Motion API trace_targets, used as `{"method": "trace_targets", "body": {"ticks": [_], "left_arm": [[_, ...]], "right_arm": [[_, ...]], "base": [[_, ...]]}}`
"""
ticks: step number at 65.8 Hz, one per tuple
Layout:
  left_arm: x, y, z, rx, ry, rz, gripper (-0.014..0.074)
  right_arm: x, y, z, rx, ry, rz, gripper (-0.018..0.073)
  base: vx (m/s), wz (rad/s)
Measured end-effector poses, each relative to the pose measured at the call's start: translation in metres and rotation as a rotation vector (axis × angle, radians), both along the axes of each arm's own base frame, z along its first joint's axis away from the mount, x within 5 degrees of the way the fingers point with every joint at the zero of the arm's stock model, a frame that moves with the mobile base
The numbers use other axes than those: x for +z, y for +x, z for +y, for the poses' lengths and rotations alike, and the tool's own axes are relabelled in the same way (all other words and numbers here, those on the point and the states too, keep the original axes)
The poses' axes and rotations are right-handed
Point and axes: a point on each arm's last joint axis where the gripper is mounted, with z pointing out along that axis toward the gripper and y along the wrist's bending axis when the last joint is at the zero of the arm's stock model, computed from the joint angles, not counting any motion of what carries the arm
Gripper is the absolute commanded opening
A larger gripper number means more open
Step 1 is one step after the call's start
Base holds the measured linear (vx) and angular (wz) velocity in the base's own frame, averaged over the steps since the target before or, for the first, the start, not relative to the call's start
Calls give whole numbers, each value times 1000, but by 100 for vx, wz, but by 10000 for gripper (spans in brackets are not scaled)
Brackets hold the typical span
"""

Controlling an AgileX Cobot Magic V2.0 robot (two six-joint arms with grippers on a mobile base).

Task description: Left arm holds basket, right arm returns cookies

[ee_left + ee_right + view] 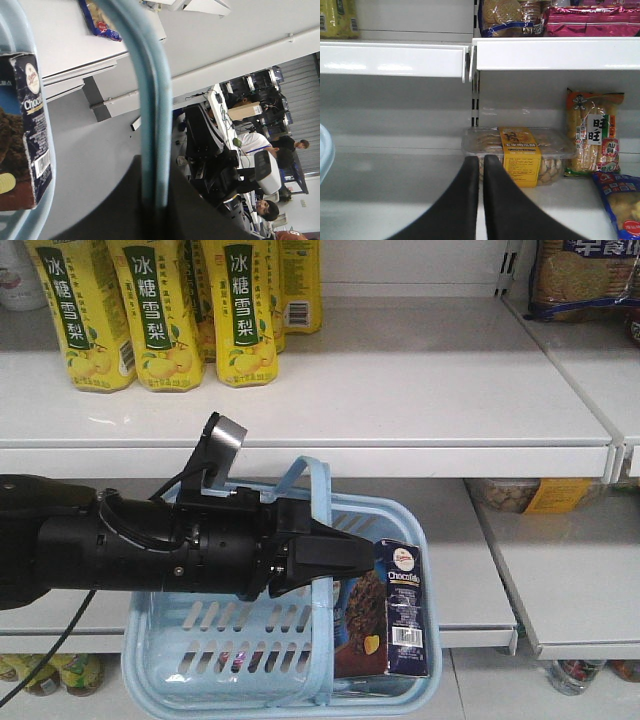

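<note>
My left arm (130, 545) reaches in from the left. Its gripper (345, 558) is shut on the hoop handle (318, 480) of the light blue basket (200, 680), which hangs in front of the lower shelf. In the left wrist view the handle (152, 90) runs up from between the black jaws of the left gripper (155, 165). The cookies (402, 608), a dark navy carton, stand upright in the basket's right end; the carton (27, 130) also shows beside the basket rim (50, 165). My right gripper (481, 167) is shut on nothing, facing the lower shelf. The basket edge (325, 150) shows at its left.
Yellow drink cartons (160, 310) line the upper shelf (300, 430). A clear biscuit tub with a yellow label (520, 155) sits just behind my right fingertips, with a snack pack (592, 130) and a blue packet (620, 205) to its right. Biscuit packs (507, 15) sit on the shelf above.
</note>
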Motion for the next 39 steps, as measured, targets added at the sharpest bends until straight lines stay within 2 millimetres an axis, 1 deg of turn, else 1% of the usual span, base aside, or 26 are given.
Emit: {"method": "trace_targets", "body": {"ticks": [28, 39], "left_arm": [[0, 0, 0, 0, 0, 0, -3], [0, 0, 0, 0, 0, 0, -3]], "right_arm": [[0, 0, 0, 0, 0, 0, -11], [4, 0, 0, 0, 12, -45, -11]], "base": [[0, 0], [0, 0]]}}
